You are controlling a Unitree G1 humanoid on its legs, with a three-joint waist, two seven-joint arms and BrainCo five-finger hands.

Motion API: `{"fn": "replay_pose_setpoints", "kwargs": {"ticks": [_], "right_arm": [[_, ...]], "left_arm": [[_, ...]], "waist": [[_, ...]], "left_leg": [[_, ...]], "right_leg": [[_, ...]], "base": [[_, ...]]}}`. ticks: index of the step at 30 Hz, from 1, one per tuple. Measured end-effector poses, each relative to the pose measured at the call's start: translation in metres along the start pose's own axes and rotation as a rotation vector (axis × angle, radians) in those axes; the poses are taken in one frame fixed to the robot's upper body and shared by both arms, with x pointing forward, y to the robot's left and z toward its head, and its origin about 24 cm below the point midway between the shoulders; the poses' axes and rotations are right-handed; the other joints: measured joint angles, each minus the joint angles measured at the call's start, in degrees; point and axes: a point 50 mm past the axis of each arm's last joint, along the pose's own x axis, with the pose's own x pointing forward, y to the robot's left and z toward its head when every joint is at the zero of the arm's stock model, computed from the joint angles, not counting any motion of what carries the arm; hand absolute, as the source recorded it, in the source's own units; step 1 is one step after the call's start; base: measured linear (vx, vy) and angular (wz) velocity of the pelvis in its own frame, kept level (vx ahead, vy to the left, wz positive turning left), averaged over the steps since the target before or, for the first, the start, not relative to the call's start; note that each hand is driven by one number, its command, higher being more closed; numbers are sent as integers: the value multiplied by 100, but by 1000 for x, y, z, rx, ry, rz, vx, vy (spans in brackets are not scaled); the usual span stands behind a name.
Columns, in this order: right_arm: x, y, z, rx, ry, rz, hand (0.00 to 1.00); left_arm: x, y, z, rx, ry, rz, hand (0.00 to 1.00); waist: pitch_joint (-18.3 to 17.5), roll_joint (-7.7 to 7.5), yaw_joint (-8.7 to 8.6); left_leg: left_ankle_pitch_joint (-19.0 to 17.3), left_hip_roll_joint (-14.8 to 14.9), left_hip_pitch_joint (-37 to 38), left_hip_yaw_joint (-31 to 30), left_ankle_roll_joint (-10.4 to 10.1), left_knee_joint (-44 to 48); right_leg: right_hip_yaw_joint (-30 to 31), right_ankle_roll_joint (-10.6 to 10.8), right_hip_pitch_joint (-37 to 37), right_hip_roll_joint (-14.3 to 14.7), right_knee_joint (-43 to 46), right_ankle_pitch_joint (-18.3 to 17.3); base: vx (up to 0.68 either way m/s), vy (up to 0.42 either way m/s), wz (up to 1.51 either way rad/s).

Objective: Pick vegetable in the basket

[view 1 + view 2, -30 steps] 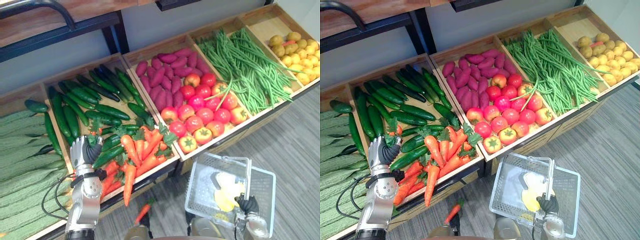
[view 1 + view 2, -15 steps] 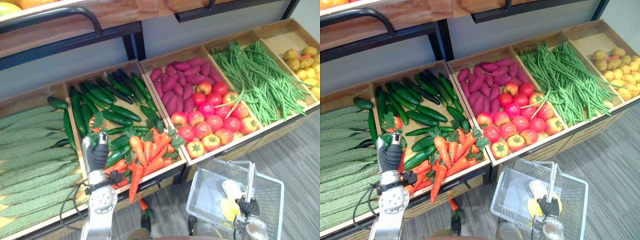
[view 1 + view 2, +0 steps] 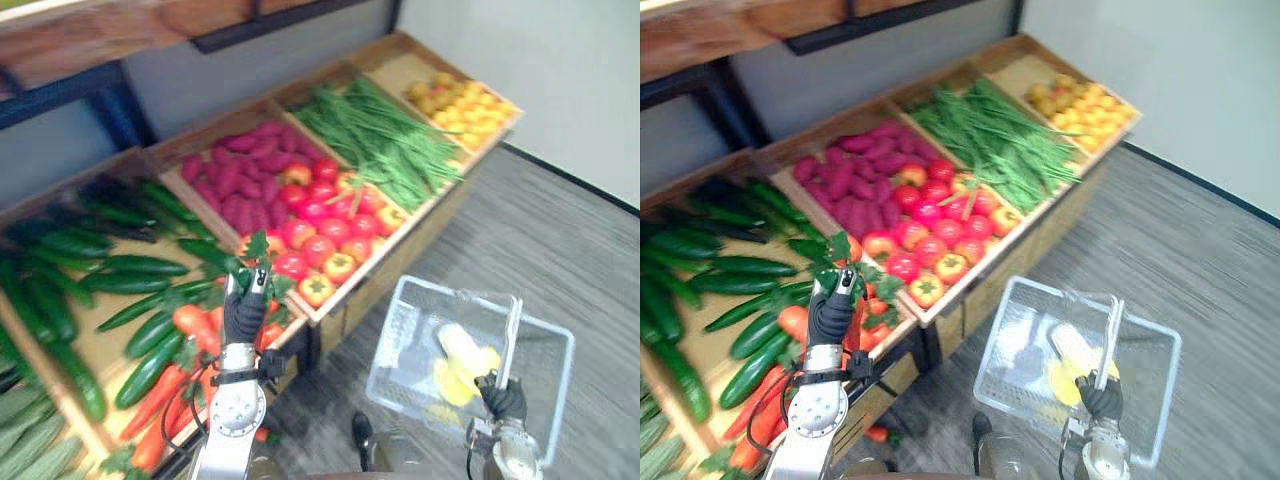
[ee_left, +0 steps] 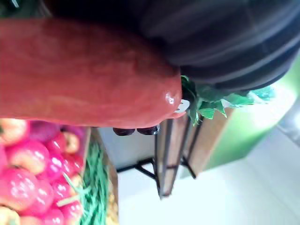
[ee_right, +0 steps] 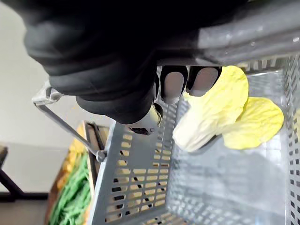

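Held the carrot (image 4: 84,75) in the left hand (image 3: 243,318), fingers curled round its thick orange body, green top poking up past the hand. Kept it just above the front of the carrot compartment (image 3: 165,385) of the produce stand, well apart from the basket (image 5: 126,187).

Judged it stiff and light, with a glossy, tapering skin likely to slide through a loose hold. Thought it best taken round the broad upper body, as here, and not by the flimsy leaves, which would probably bend or tear away. Saw little risk of bruising from a short drop.

Carried the basket on the robot's right, low over the floor, by its handle (image 3: 512,330), with the right hand (image 3: 1100,397) closed round that bar. Noted a pale yellow leafy vegetable (image 5: 211,117) already lying inside.

Beyond the carrot, noted cucumbers (image 3: 120,265) in the same crate, then tomatoes (image 3: 310,235) in the next.
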Motion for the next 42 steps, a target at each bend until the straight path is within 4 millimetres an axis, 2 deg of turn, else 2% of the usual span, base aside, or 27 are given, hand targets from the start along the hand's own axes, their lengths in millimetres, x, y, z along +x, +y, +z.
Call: {"fn": "replay_pose_setpoints", "kwargs": {"ticks": [1, 2, 3, 4, 5, 6, 8, 9, 10, 12, 13, 16, 17, 18, 19, 20, 21, 25, 28, 36, 42], "right_arm": [[4, 2, 1, -9, -4, 7, 100], [11, 5, 7, -27, -23, 16, 100], [16, 4, 11, -52, -39, 19, 100], [18, 3, 12, -64, -44, 22, 100], [20, 3, 16, -85, -60, 37, 100], [22, 6, 18, -94, -67, 51, 100], [22, 17, 20, -123, -77, 99, 100], [23, 17, 21, -131, -82, 106, 100], [24, 23, 24, -134, -95, 119, 100], [26, 29, 31, -126, -118, 132, 100], [28, 40, 38, -124, -144, 166, 100], [29, 48, 44, -115, -170, 190, 100], [29, 50, 48, -107, -185, 200, 100], [30, 48, 49, -113, -191, 202, 100], [29, 49, 48, -111, -186, 204, 100], [27, 51, 47, -93, -182, 211, 100], [25, 54, 45, -72, -168, 228, 100], [15, 64, 31, -61, -112, 304, 100], [7, 78, 27, -65, -98, 401, 100], [-24, 124, 37, 50, -109, 684, 100], [-45, 146, 36, 154, -55, 844, 100]], "left_arm": [[0, -1, -2, -4, 6, -2, 100], [0, -4, -6, -15, 22, -15, 100], [1, -11, -14, -31, 55, -35, 100], [1, -15, -18, -39, 76, -45, 100], [1, -19, -22, -55, 99, -52, 100], [1, -19, -22, -59, 99, -54, 100], [4, -20, -26, -66, 110, -61, 100], [4, -21, -27, -67, 112, -67, 100], [4, -26, -26, -86, 115, -83, 100], [3, -28, -26, -94, 118, -87, 100], [-1, -27, -28, -91, 133, -84, 100], [-3, -26, -30, -88, 143, -79, 100], [-3, -27, -29, -95, 144, -78, 100], [-3, -29, -29, -103, 145, -74, 100], [-3, -29, -29, -105, 149, -74, 100], [-2, -28, -30, -96, 145, -80, 100], [-2, -28, -33, -85, 152, -88, 100], [-8, -34, -47, -62, 231, -135, 100], [-11, -39, -52, -57, 253, -165, 100], [-18, -81, -69, -6, 327, -401, 100], [-16, -88, -85, 119, 354, -471, 100]], "waist": [[-24, 3, -4], [-61, -18, -34], [-45, 113, -130], [-63, 222, -170], [-72, 399, -166], [-69, 438, -162], [-52, 458, -171], [-32, 480, -162], [-12, 473, -167], [17, 444, -119], [40, 440, -15], [41, 501, 72], [54, 620, 136], [40, 815, 159], [33, 800, 128], [21, 703, 30], [33, 605, -9], [23, 582, -20], [11, 571, -20], [6, 569, -42], [-121, 442, -141]], "left_leg": [[-52, 55, 46, 144, -70, 49], [-175, 172, 110, 381, -250, 213], [-300, 300, 138, 480, -374, 382], [-333, 384, 165, 539, -381, 396], [-402, 517, 315, 732, -235, 417], [-351, 577, 365, 755, -73, 527], [353, 1112, 295, 448, 985, 1875], [318, 1143, 224, 167, 908, 2141], [56, 821, -231, -780, 624, 2452], [-123, 249, -618, -1712, 523, 2382], [-180, -287, -897, -2421, 549, 1978], [-127, -777, -1154, -3059, 466, 1173], [325, -872, -1123, -3210, 300, 393], [521, -795, -1079, -3262, 226, 27], [498, -825, -982, -3239, 216, -114], [502, -965, -793, -3160, 224, -457], [599, -1110, -664, -3046, 315, -762], [776, -1346, -346, -2916, 395, -1301], [813, -1358, -224, -2913, 375, -1486], [967, -1333, -106, -2935, 309, -1792], [1032, -1342, -84, -2908, 299, -1914]], "right_leg": [[-188, -64, -34, -80, 139, 27], [-172, -12, -205, -75, 317, 73], [128, 120, -395, 198, 308, 167], [237, 138, -428, 389, 233, 158], [564, 131, -478, 829, 7, 157], [724, 85, -484, 994, -77, 128], [1315, -175, -256, 1524, -406, 235], [1386, -201, -127, 1573, -509, 261], [1756, -201, 113, 1665, -805, 301], [2106, -151, 397, 1679, -1113, 449], [2608, -47, 654, 1719, -1382, 556], [3137, 96, 850, 1729, -1578, 675], [3402, 192, 938, 1837, -1674, 735], [3638, 319, 1027, 1987, -1791, 752], [3731, 369, 1048, 1984, -1841, 786], [3813, 461, 1037, 1879, -1971, 846], [3887, 528, 1019, 1776, -2057, 894], [4008, 634, 1156, 1607, -2295, 962], [4015, 632, 1232, 1583, -2383, 964], [3991, 549, 1326, 1643, -2601, 1044], [4016, 557, 1326, 1651, -2717, 1129]], "base": [[50, -156, -197], [80, -178, -158], [87, -188, -146], [133, -151, -152], [201, -115, -138], [294, -170, -179], [335, -179, -163], [303, -73, -144], [280, 26, -113], [298, 84, -130], [259, 118, -141], [209, 171, -122], [210, 305, -150], [163, 265, -122], [156, 258, -71], [145, 227, -33], [124, 212, -21], [79, 144, -11], [26, 35, 0], [-1, -15, 1], [-14, -2, -2]]}}
